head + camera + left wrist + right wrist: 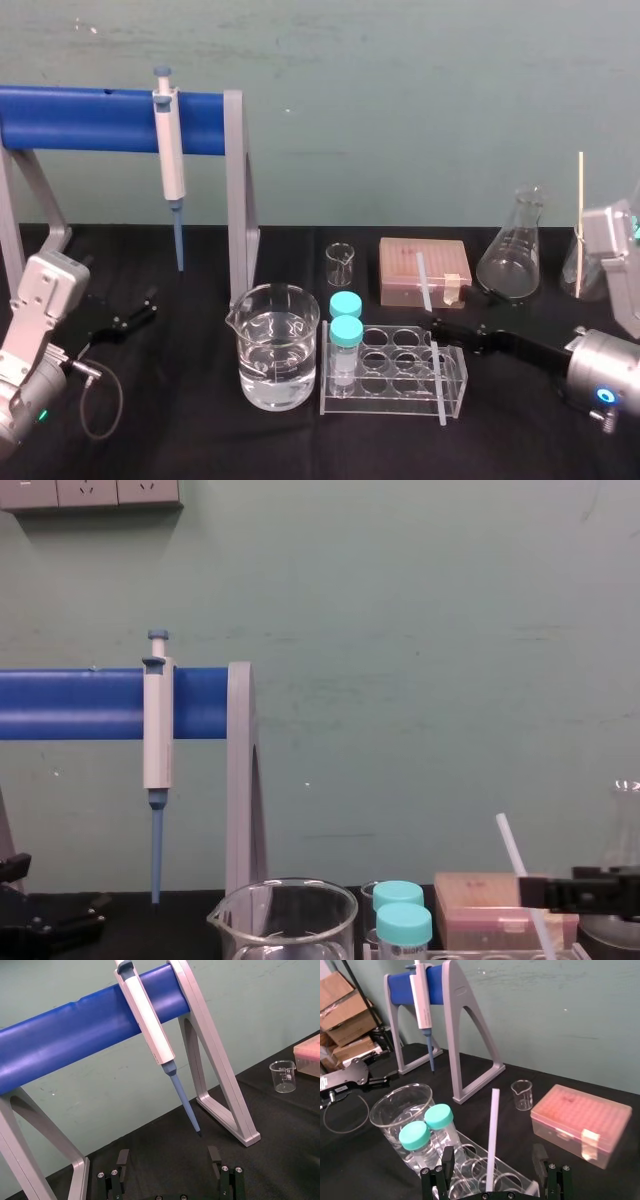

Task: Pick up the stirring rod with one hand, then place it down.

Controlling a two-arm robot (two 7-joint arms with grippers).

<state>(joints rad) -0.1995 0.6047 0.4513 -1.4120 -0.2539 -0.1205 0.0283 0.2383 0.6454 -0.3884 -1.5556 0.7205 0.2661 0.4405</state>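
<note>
Leaning in the clear rack [385, 408] on the table [190, 440], the stirring rod [424, 283] is not picked up yet. The right end effector [492, 1152] has its fingers wide apart, with the rod between them but not touching. Squeezing, lifting and putting down are all left to do. The left end effector [169, 1160] rests with fingers apart by the pipette stand [215, 1060]. I can read no words anywhere.

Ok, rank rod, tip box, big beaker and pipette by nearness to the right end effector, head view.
1. Rod, within the open right end effector.
2. Tip box, just behind.
3. Big beaker, to the left.
4. Pipette, far left at the back.
</note>
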